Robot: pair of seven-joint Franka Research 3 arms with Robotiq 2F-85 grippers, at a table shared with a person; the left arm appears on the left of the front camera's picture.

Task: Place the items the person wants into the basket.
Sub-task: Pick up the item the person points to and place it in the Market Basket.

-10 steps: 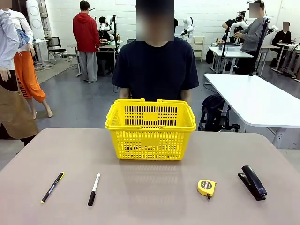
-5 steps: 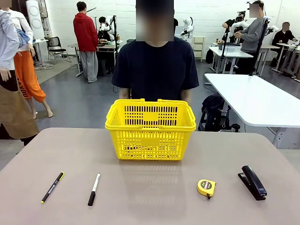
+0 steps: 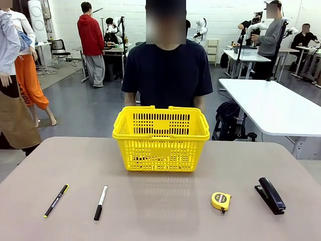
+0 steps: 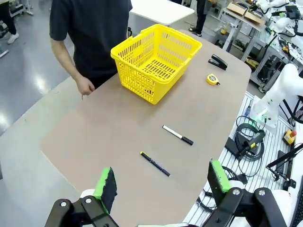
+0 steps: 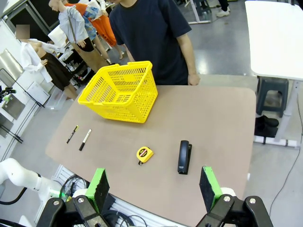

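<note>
**Yellow basket [image 3: 160,138] far, tools near, jaws wide**

The basket stands upright at the far middle of the brown worktop [image 3: 160,221], just in front of the person [image 3: 167,75] in the dark T-shirt. Four things lie in a row along the near side, apart from one another. A black pen with yellow accents [image 3: 55,201] is at the left end. The white marker [image 3: 100,202] lies just right of it, black cap toward the robot. A round yellow tape measure [image 3: 221,201] sits right of centre, and the black stapler [image 3: 271,195] is at the right end. Both the left jaws and the right jaws stand wide, green pads [image 4: 106,182] well apart, holding nothing, high above the worktop.
</note>
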